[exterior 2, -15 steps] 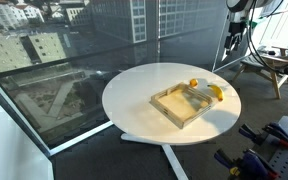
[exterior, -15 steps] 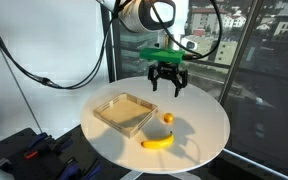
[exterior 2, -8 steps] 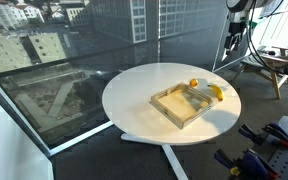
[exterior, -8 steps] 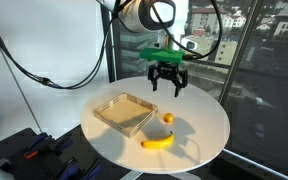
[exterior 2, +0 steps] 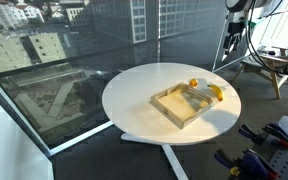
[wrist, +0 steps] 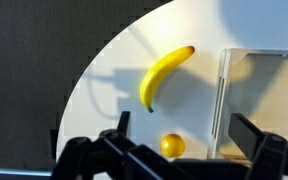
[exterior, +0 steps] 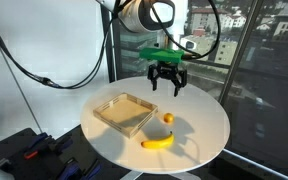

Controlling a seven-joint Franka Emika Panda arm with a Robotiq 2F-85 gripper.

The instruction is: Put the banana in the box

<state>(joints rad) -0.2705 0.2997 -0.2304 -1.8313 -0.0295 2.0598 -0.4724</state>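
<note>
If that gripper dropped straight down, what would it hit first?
Probably the banana, which lies roughly under the open gripper; else the white table beside it. Depth is unclear.

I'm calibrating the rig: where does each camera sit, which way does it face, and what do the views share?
An exterior view: beside the table, facing the arm; the open hand hangs above it.
An exterior view: higher up, looking over the box; the hand shows top right.
Wrist view: looks down at the banana; fingers along the bottom.
Shared: banana, box and orange fruit appear in all.
</note>
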